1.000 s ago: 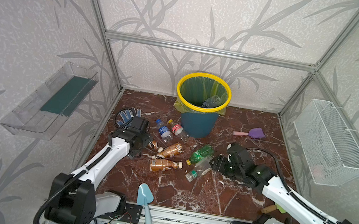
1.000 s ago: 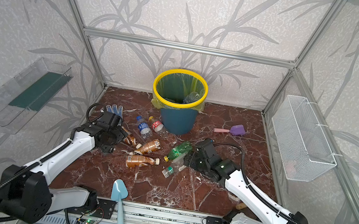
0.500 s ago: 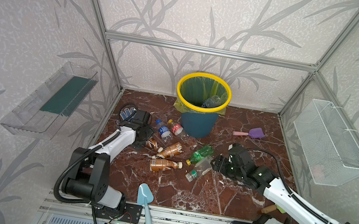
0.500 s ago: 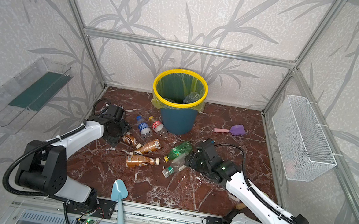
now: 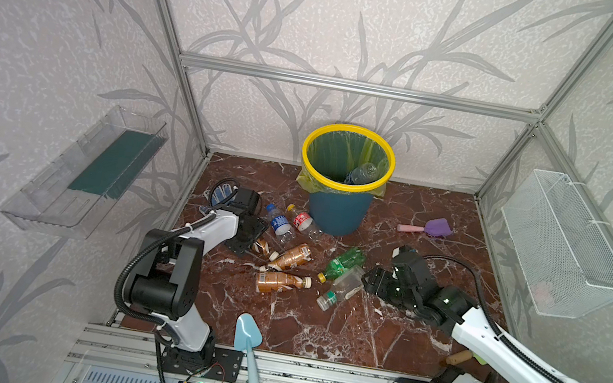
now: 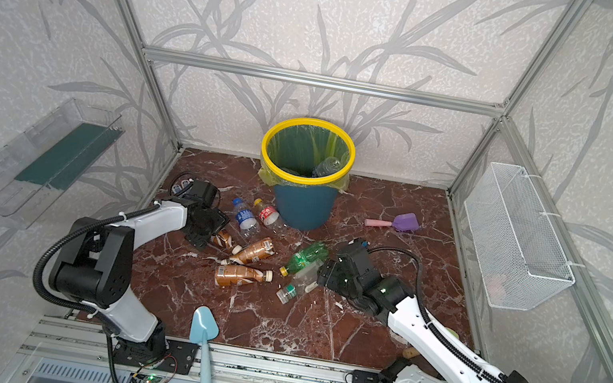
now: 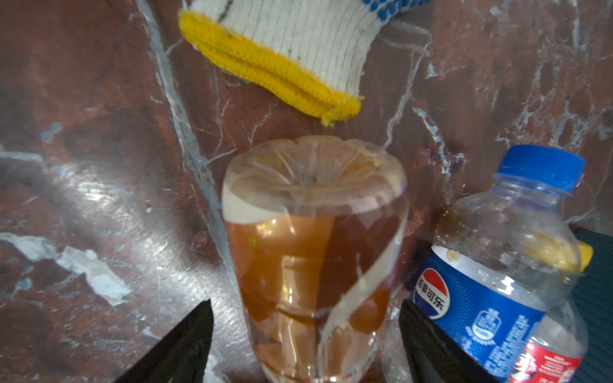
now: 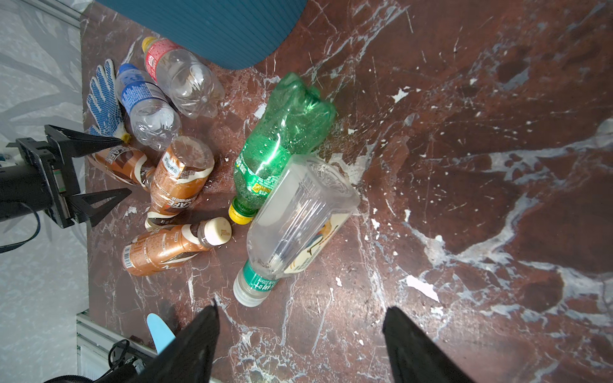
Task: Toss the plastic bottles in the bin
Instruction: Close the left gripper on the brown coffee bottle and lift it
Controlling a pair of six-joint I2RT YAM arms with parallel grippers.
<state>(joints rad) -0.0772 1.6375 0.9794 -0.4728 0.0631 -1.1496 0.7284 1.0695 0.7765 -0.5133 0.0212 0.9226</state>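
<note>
The bin [image 5: 338,210] stands at the back middle with one clear bottle [image 5: 362,173] inside. Several plastic bottles lie on the floor in front of it. My left gripper [image 5: 252,240] is open and straddles the leftmost brown-wrapped bottle [image 7: 315,252], with a gap on each side. A blue-label bottle [image 7: 497,265] lies just beside one jaw. My right gripper [image 8: 302,306] is open and empty, just short of the cap end of a clear green-label bottle [image 8: 298,219]. A green bottle [image 8: 282,139] lies against that one. Two more brown bottles [image 5: 291,256] [image 5: 279,280] and a red-label bottle [image 5: 302,221] lie between the grippers.
A blue-dotted glove [image 7: 292,49] lies beyond the brown bottle, near the left wall. A light blue scoop [image 5: 248,339] rests at the front edge and a purple scoop [image 5: 435,227] at the back right. A wire basket [image 5: 564,252] and a clear tray [image 5: 89,173] hang on the side walls.
The left arm has folded back at the elbow, and its gripper has turned and settled over the leftmost brown bottle with its jaws narrowing. The right arm has barely moved.
</note>
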